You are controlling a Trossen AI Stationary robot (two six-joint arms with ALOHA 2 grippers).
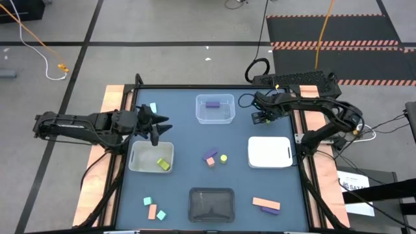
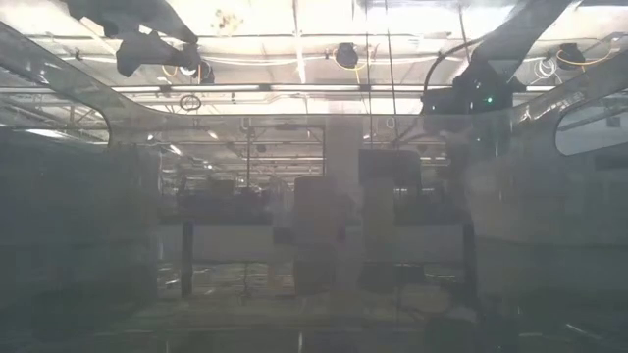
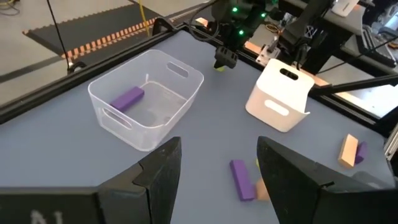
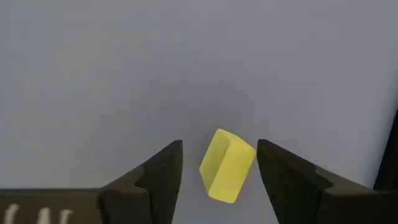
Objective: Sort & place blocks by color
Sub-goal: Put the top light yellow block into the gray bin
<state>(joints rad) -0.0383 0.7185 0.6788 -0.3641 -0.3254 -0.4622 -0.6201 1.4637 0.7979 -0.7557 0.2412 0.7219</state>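
From above, the counter (image 1: pixel 182 188) carries four trays set in a rough cross, likely one per colour. The clear tray (image 1: pixel 215 109) at the far side holds a purple bar (image 1: pixel 210 104). The translucent tray (image 1: pixel 151 157) on the left holds a yellow-green block (image 1: pixel 163 164). The white tray (image 1: pixel 270 151) on the right and the black tray (image 1: pixel 210 204) at the near edge look empty. Unsorted blocks lie loose: a purple, orange and yellow cluster (image 1: pixel 213 158) in the middle, cyan and orange pieces (image 1: pixel 153 209) near the left corner, an orange and purple pair (image 1: pixel 266 205) near the right, and a lone cyan block (image 1: pixel 153 107) far left. The left gripper (image 1: pixel 156 133) hangs over the far edge of the translucent tray. The right gripper (image 1: pixel 259 117) is down between the clear and white trays.

The low view is hazy; only the arms' upper parts show, nothing of the blocks.

The left wrist view shows the left gripper's fingers (image 3: pixel 163 168) apart with nothing between them, aimed across the counter at the clear tray.

The right wrist view shows the right gripper (image 4: pixel 219 163) straddling a yellow block (image 4: pixel 226 164), which sits tilted between the jaws. Gaps show on both sides, so the jaws stand apart and not yet clamped. I judge this a pick about to close, with the block bound for the translucent tray.
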